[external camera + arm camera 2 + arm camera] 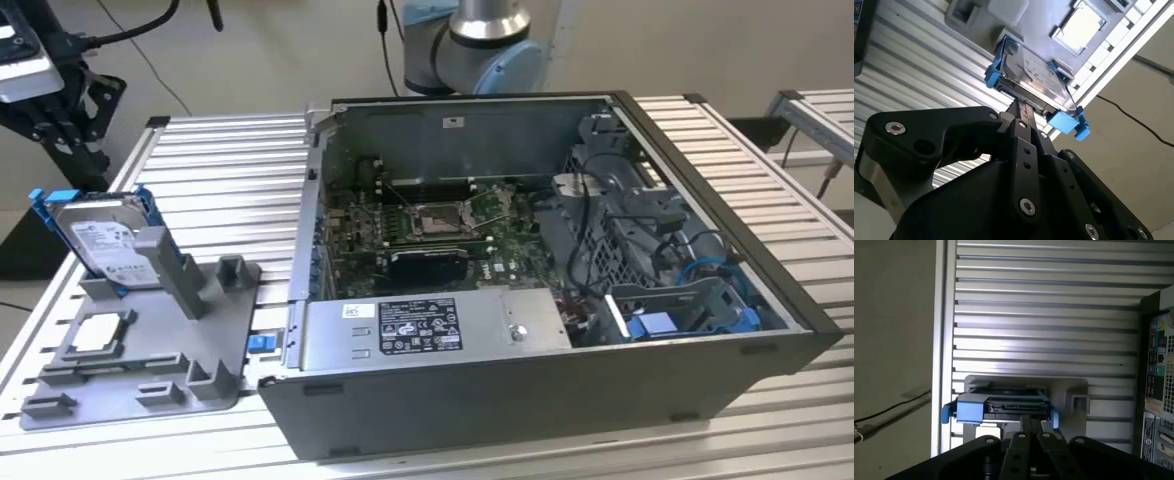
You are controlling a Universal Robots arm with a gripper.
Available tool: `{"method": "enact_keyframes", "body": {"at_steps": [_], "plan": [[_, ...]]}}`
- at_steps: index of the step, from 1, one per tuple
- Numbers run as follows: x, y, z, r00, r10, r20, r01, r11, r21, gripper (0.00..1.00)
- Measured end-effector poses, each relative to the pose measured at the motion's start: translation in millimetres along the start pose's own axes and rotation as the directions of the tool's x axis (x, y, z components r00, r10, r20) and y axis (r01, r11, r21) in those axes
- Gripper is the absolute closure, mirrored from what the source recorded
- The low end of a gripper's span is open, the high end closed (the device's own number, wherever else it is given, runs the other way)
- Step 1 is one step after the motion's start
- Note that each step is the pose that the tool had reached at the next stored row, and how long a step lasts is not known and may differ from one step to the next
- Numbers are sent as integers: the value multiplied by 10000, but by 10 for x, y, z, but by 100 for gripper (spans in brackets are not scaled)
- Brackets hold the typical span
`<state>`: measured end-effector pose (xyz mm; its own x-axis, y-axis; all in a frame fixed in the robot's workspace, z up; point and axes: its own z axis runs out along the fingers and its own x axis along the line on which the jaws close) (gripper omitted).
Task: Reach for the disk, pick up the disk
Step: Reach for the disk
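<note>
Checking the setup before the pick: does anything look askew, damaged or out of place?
Nothing stands out. The disk stands on edge in the grey fixture, its blue bracket looking intact, and the processor chip lies flat in its recess. The gripper is close to the disk's edge.

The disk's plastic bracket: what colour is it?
The disk has a bright blue bracket, clearest in the second wrist view.

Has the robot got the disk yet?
Not yet. The reach looks under way: in the second wrist view the gripper points at the edge of the disk; I can't tell if they touch. The pick-up is left: the disk stands in its grey holder, not lifted.
</note>
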<state>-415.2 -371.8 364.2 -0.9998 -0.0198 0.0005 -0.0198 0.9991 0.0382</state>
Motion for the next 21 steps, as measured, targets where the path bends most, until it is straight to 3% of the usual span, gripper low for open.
{"method": "enact_keyframes", "body": {"at_steps": [7, 15, 21], "plan": [[238, 3, 2, 10000, -41, -2, 41, 10000, 0, 100], [397, -50, 3, 10000, -41, -2, 41, 10000, 0, 100], [458, -63, 6, 10000, -41, -1, 41, 10000, 0, 100]]}}
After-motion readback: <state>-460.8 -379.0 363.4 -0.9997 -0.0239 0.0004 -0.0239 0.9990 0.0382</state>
